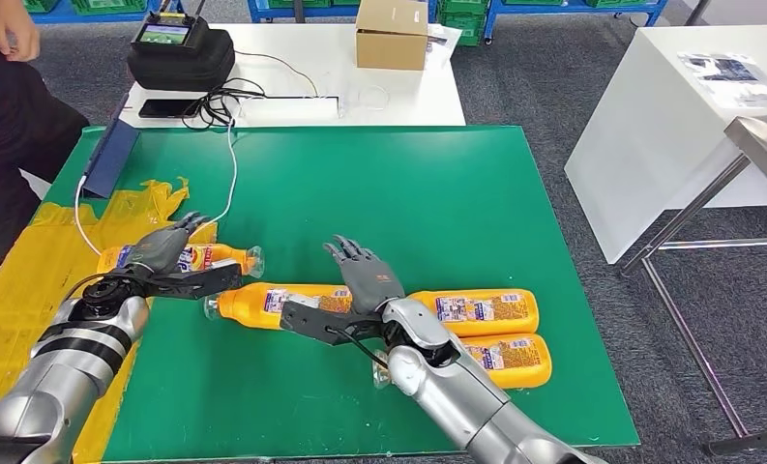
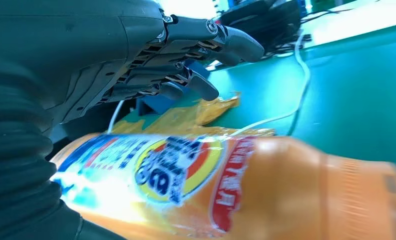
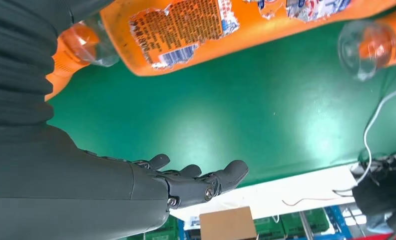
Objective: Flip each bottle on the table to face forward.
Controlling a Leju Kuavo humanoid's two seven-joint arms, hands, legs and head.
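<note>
In the head view we see a green mat (image 1: 437,193) covering the table, with four orange plastic bottles lying on their sides in the lower half of the frame. The small orange bottle with the colourful label (image 1: 205,258) lies at the left-centre, its clear cap pointing to the right, partly on a yellow plastic sheet (image 1: 31,280) that covers the left edge of the mat. Our left hand (image 1: 163,247) rests over this bottle; the fingers look only loosely curved above it, and in the left wrist view the fingers (image 2: 196,47) stand clear above the label of the bottle (image 2: 225,190), so we judge the hand open and not gripping.

A long orange bottle (image 1: 263,303) lies at the lower centre with its cap to the left. To its right lies another orange bottle with a white label (image 1: 481,311), and just below that one, near the lower right of the mat, a fourth orange bottle (image 1: 510,358). Our right hand (image 1: 368,274) hovers above the middle of this row, with the fingers spread and holding nothing; the right wrist view shows the same open hand (image 3: 186,182) apart from the bottles.

At the top of the head view stands a white table (image 1: 360,92) with a brown cardboard box (image 1: 392,34) and a black case (image 1: 181,53). A person's hand (image 1: 12,29) is at the upper left corner.
</note>
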